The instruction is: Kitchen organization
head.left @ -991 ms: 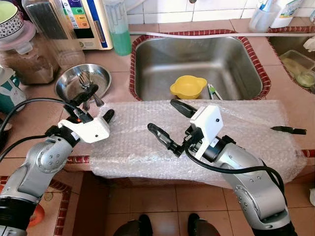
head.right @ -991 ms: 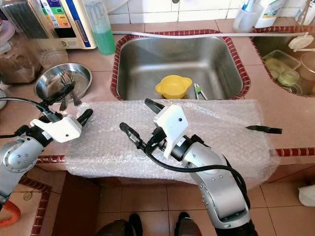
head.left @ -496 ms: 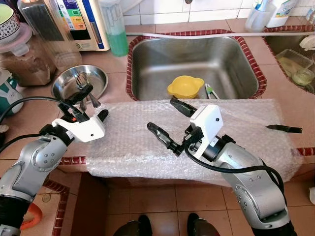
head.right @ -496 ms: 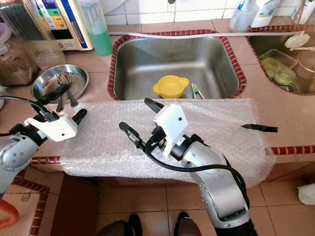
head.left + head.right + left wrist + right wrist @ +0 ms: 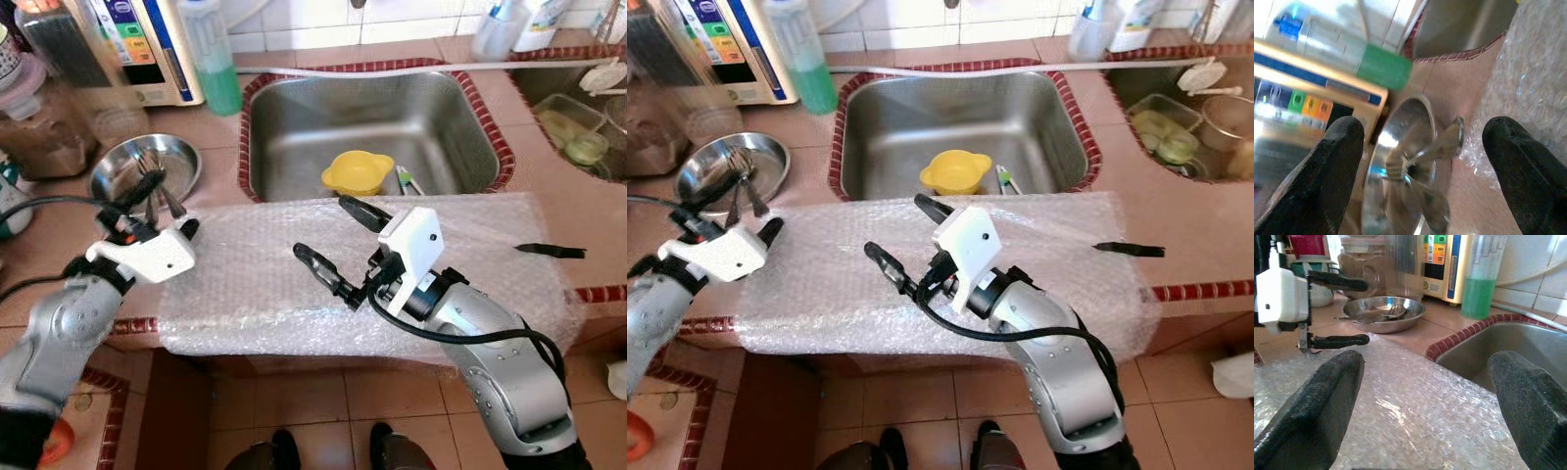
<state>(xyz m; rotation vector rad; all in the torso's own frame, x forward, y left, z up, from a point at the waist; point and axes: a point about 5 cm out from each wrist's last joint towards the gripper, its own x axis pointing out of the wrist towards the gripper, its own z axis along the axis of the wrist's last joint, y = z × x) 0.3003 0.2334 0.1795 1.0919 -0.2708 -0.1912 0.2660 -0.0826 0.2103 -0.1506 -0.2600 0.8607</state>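
My left gripper is open and holds nothing, hovering at the left end of the bubble wrap sheet, just in front of a steel bowl. The left wrist view shows the steel bowl with several metal utensils in it. My right gripper is open and holds nothing above the middle of the wrap. A black knife lies on the wrap at the far right. A yellow bowl sits in the sink.
A green soap bottle, a water dispenser and a jar stand at the back left. A second basin with containers is at the right. The counter's front edge runs just under the wrap.
The camera has turned slightly, sliding the scene leftward in view. My left gripper has drifted a little left, closer to the steel bowl. Both grippers stay open.
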